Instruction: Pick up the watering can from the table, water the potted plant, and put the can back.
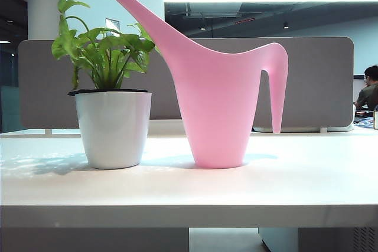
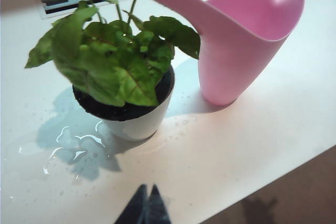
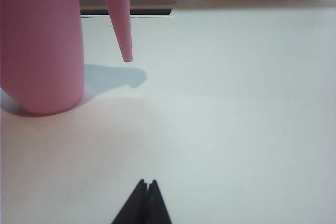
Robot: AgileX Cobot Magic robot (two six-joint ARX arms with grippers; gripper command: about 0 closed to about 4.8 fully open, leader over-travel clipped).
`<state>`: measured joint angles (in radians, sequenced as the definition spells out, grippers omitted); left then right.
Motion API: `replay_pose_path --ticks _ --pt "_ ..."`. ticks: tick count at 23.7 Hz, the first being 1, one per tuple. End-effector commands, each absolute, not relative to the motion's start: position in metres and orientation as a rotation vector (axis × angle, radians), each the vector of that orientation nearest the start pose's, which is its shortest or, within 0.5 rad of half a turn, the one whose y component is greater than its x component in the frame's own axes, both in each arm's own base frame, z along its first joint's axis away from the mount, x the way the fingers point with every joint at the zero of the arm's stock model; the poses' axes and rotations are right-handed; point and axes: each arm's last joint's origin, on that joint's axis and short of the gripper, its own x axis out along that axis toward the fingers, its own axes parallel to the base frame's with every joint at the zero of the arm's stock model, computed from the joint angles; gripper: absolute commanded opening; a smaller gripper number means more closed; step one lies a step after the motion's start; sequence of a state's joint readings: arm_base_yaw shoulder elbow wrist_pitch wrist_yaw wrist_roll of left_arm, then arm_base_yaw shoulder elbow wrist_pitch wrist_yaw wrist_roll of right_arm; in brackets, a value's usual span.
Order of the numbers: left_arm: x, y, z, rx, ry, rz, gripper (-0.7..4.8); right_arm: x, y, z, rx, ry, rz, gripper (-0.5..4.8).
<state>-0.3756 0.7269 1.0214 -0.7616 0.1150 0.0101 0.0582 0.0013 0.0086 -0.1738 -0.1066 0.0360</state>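
The pink watering can stands upright on the white table, spout slanting over the potted plant just beside it. From the left wrist view, the plant and the can lie ahead of my left gripper, which hangs shut and empty above the table's front edge. My right gripper is shut on nothing, low over bare tabletop, with the can's body and its down-pointing handle ahead. Neither gripper shows in the exterior view.
Water is pooled on the tabletop around the pot. A grey-brown divider panel stands along the table's far edge. A seated person is at the far right behind it.
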Motion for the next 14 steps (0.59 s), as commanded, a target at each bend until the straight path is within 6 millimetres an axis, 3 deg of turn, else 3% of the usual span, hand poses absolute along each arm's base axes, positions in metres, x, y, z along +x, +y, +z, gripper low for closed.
replay_pose_path --ticks 1,7,14 --pt "0.107 -0.040 0.346 0.112 0.368 -0.454 0.03 0.096 0.009 0.149 0.041 0.161 0.162 -0.05" --pt "0.113 -0.027 0.274 0.057 0.103 -0.354 0.03 0.096 0.009 0.149 0.041 0.161 0.161 -0.05" --pt "0.105 -0.017 0.205 -0.001 0.046 -0.283 0.03 0.096 0.009 0.149 0.041 0.161 0.161 -0.05"
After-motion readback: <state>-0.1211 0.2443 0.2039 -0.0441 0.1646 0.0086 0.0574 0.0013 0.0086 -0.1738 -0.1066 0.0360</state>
